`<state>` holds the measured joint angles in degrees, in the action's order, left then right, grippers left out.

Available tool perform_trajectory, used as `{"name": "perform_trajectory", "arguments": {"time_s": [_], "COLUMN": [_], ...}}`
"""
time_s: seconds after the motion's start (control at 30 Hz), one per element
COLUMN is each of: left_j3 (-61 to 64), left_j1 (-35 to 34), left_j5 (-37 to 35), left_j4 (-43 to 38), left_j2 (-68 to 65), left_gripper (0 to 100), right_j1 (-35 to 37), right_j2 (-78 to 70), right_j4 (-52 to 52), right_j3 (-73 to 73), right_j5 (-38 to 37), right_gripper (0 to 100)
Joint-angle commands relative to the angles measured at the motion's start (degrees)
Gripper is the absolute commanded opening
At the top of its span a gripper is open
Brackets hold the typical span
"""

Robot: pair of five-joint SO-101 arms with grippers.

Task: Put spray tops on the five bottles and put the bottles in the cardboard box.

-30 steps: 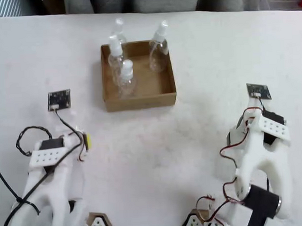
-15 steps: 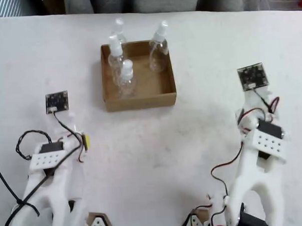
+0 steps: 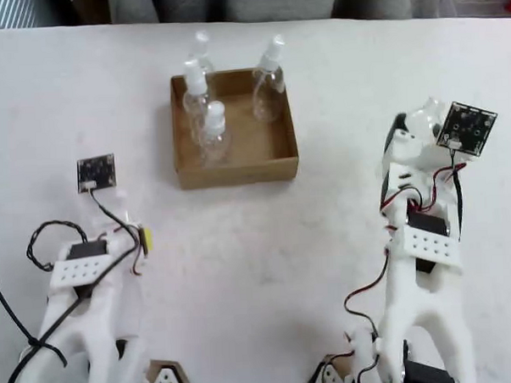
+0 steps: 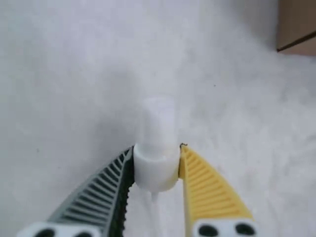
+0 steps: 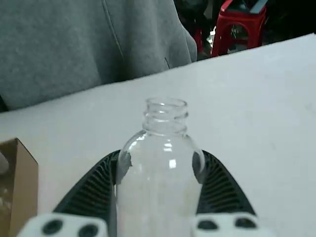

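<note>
The left gripper (image 4: pixel 156 150) stays low over the table (image 3: pixel 325 239), its jaws pinched on a white spray top (image 4: pixel 157 165), much as a second ago. In the middle, the cardboard box (image 3: pixel 238 174) holds capped bottles (image 3: pixel 212 130); whether the farthest one stands inside I cannot tell. The right gripper (image 5: pixel 160 156), clamped round an uncapped clear bottle (image 5: pixel 160 187), has swung forward and up within the last second, neck upright. The last bottle looks presented for capping, well apart from the top.
</note>
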<state>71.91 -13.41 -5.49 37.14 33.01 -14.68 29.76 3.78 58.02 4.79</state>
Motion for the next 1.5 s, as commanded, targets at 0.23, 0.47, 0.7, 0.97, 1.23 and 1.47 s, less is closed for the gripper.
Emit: {"name": "perform_trajectory", "arguments": {"time_s": [0.23, 0.47, 0.7, 0.97, 1.23, 1.47], "left_j3": [-0.3, -0.3, -0.3, -0.3, -0.3, -0.4], "left_j1": [-0.7, -2.8, -2.6, -2.7, -2.6, -2.9], "left_j5": [-0.1, -0.1, -0.1, -0.1, -0.4, -0.5], "left_j4": [-0.7, -1.1, -1.8, -2.7, -2.7, -5.1], "left_j2": [1.7, 1.7, 1.7, 1.7, 2.0, 2.1], "left_gripper": [7, 7, 8, 8, 8, 8], "right_j1": [4.9, 5.7, 9.7, 22.1, 42.4, 54.1], "right_j2": [1.9, 4.3, 17.4, 38.3, 61.0, 73.6], "right_j4": [21.1, 28.3, 31.0, 20.3, 1.1, -13.7], "right_j3": [-0.9, 3.5, 18.6, 31.2, 29.6, 34.1], "right_j5": [3.2, 3.2, 2.6, 3.0, 2.7, 2.7], "right_gripper": [2.2, 2.2, 2.2, 2.2, 2.2, 2.2]}}
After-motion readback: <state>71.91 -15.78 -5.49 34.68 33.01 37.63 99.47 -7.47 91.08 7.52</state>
